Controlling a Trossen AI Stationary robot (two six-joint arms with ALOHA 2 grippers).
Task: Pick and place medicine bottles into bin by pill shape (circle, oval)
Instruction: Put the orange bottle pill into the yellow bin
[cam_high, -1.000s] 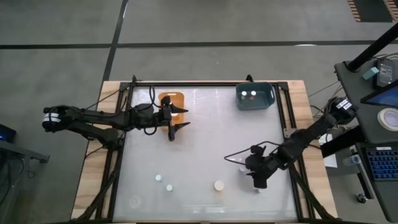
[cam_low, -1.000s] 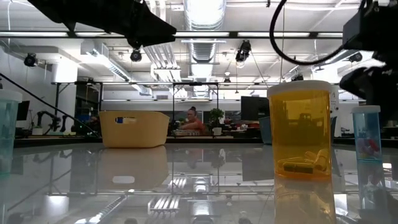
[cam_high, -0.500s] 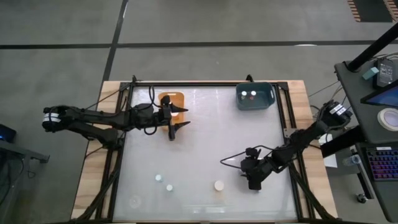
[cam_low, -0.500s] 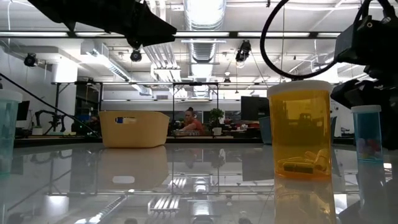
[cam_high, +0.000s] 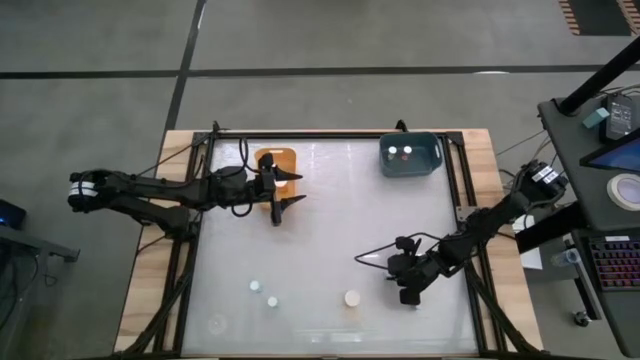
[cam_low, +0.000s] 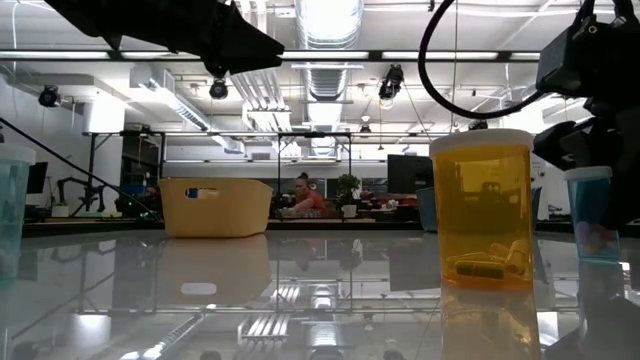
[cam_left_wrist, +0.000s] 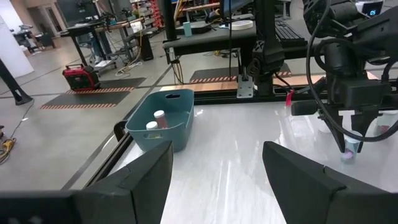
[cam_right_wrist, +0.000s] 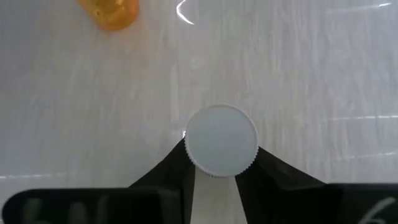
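Two pincer fingers (cam_right_wrist: 177, 163) clamping white-capped bottle (cam_right_wrist: 221, 140), right arm bent low

White-capped orange bottle (cam_low: 481, 208) – orange bin (cam_high: 276, 165), blue-grey bin (cam_high: 410, 155) – on a glossy white table (cam_high: 330, 230)

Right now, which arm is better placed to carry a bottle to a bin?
Right. The right gripper is closed on the white-capped bottle, while the left gripper hovers open beside the orange bin.
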